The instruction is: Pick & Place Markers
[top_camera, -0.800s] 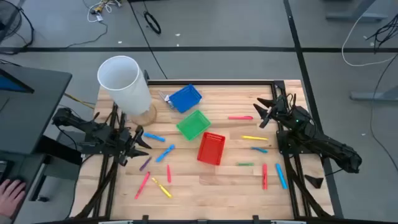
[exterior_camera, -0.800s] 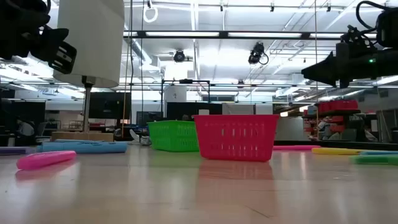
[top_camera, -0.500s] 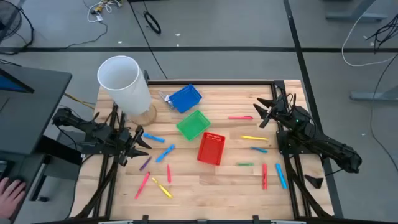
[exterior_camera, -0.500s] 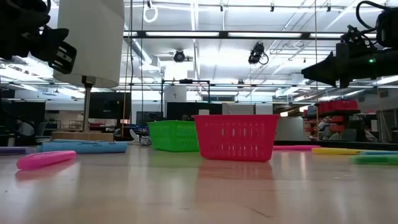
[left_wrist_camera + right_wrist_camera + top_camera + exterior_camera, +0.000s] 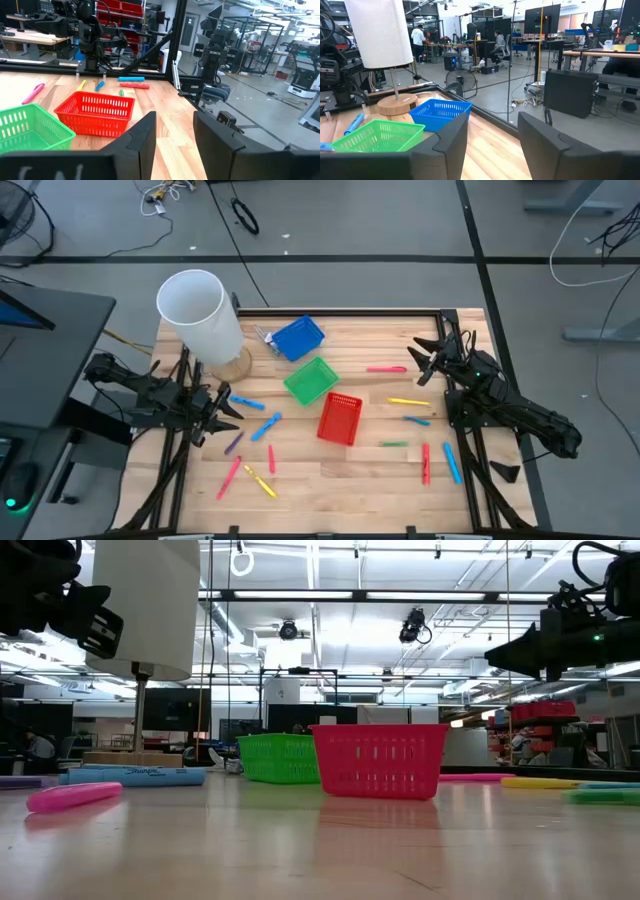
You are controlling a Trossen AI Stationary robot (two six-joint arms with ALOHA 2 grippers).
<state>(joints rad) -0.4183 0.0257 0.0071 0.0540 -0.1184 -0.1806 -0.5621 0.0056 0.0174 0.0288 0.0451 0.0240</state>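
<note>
Above the table edges, left hand [image 5: 222, 408] and right hand [image 5: 419, 362] parted, empty

Left tool [image 5: 224, 411] and right tool [image 5: 417, 363] hover above opposite table edges — fingers parted, empty.

high view straight down over whole table; low view at tabletop level, facing the room; wrist views look across table; all share red basket [image 5: 339, 419] except right wrist

Markers [image 5: 246, 401] scattered on table [image 5: 370, 470], three baskets [image 5: 339, 419] (blue, green, red) mid-table
</note>
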